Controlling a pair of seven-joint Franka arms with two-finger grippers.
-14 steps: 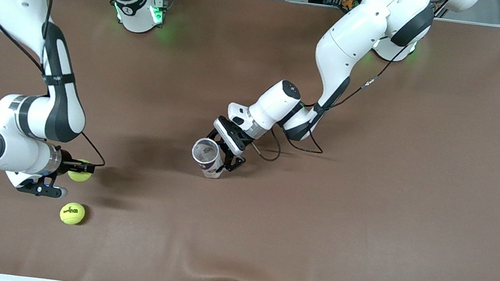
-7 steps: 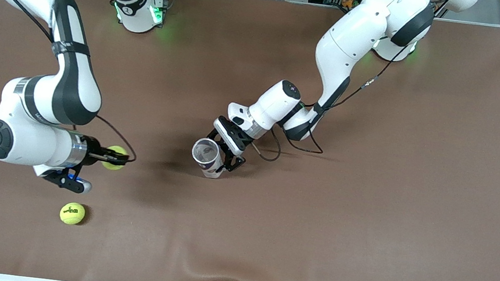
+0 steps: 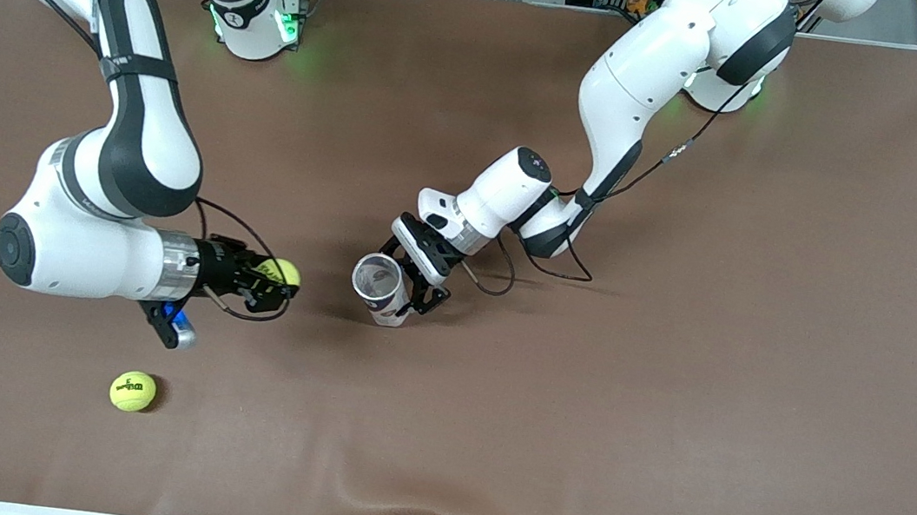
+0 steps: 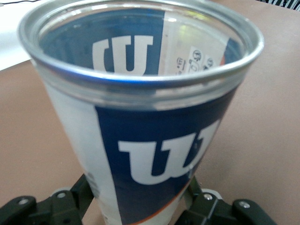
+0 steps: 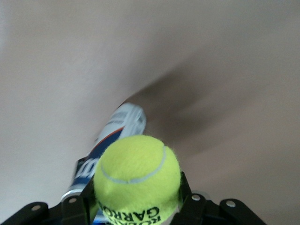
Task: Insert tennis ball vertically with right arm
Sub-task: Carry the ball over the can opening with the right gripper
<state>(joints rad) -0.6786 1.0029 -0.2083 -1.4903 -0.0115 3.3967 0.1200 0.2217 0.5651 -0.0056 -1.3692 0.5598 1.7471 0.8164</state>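
Right gripper [image 3: 274, 278] is clamped on a tennis ball [image 3: 284, 272]; you can see in the right wrist view the ball [image 5: 137, 180] seated between both fingers [image 5: 75, 208], its black lettering facing the camera. It hangs in the air over bare table [image 3: 673, 363], between the right arm's end and the can [image 3: 381, 287], with the can just off its tip.

Left gripper [image 3: 413, 274] is closed around the can low on its body, holding it upright with a slight tilt, mouth open upward. Your left wrist view looks into the open mouth [image 4: 140, 44]; blue label with white logo, nothing visible inside.

Second ball [image 3: 132, 391] lies on the table, nearer the front camera, toward the right arm's end.
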